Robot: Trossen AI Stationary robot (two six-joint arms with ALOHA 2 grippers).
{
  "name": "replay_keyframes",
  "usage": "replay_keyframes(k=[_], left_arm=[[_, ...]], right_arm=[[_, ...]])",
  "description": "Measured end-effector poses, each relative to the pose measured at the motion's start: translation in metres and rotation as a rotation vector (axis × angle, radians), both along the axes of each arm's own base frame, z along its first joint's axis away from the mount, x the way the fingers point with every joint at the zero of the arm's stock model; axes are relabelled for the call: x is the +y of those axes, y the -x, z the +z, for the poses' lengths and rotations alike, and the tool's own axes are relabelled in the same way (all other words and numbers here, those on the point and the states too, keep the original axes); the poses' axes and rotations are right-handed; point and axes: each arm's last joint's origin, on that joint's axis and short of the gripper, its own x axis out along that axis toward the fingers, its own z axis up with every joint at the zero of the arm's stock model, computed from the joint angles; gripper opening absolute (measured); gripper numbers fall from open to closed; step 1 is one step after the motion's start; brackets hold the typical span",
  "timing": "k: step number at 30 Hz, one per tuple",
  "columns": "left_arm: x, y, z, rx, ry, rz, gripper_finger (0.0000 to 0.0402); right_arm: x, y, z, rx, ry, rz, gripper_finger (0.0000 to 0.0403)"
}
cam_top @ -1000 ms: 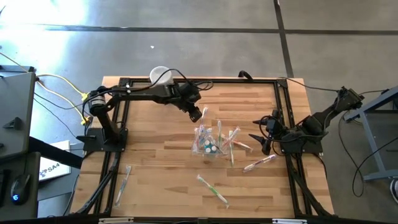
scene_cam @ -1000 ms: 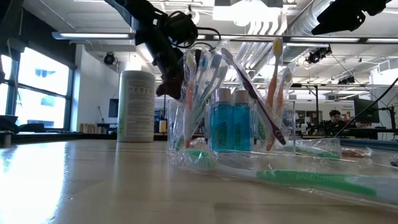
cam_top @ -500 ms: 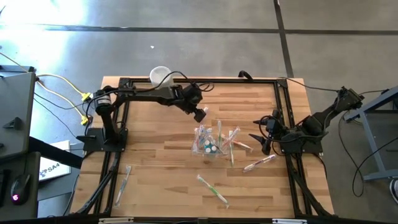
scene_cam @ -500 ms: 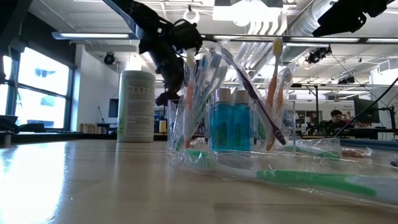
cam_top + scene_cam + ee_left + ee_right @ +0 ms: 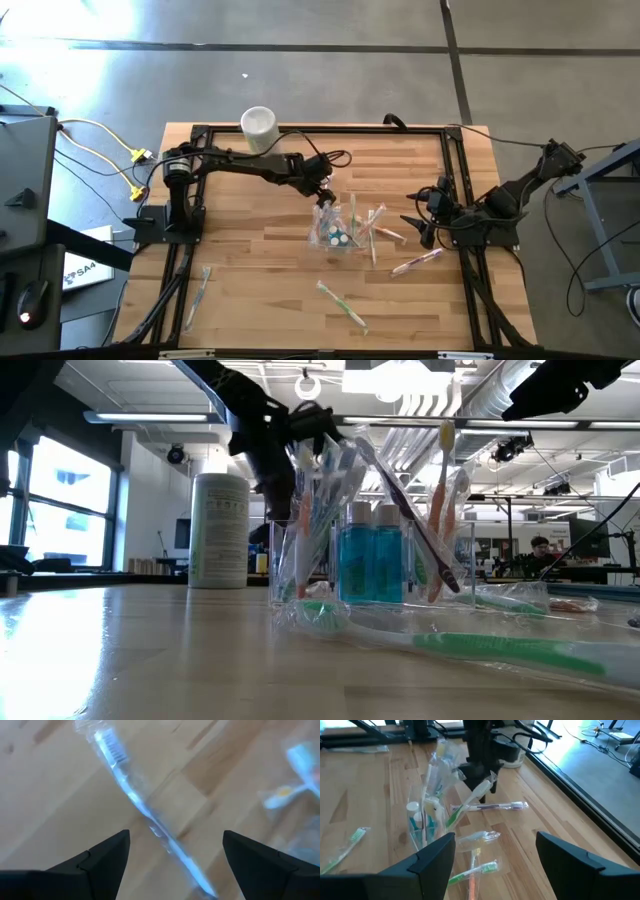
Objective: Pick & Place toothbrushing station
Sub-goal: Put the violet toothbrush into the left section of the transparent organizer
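Observation:
A small clear cup (image 5: pixel 336 233) stands mid-table, holding several wrapped toothbrushes and teal tubes (image 5: pixel 372 565). My left gripper (image 5: pixel 325 197) hangs open low beyond the cup's far side. In its wrist view a blue toothbrush in clear wrap (image 5: pixel 145 807) runs between the two fingers (image 5: pixel 100 860) with a gap on each side. My right gripper (image 5: pixel 421 226) waits open near the table's right side, pointing at the cup (image 5: pixel 422 822). Loose toothbrushes lie flat on the wood: a green one (image 5: pixel 342 303), a pink one (image 5: pixel 418 261) and one at the near left (image 5: pixel 200 288).
A tall white cylinder (image 5: pixel 258 127) stands at the far edge, left of centre, also in the low view (image 5: pixel 219 530). More wrapped toothbrushes lie right of the cup (image 5: pixel 383 233). A black frame (image 5: pixel 300 129) borders the wooden table. Bare wood lies left of the cup.
My left gripper has come down and toward the table's near edge, from beside the cup's far side to low over a toothbrush lying flat behind it. The cup and the loose toothbrushes have stayed put.

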Motion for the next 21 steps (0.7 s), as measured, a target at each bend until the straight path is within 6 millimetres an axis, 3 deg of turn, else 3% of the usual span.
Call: replay_keyframes(k=[16, 21], left_arm=[[0.001, -0.004, -0.050, 0.176, 0.038, 0.029, 0.0311], [0.000, 0.005, -0.056, 0.291, -0.006, 0.022, 0.0265]], right_arm=[[0.008, -0.012, -0.011, 0.069, 0.052, -0.001, 0.0270], [0.008, -0.012, -0.011, 0.070, 0.053, -0.001, 0.0270]])
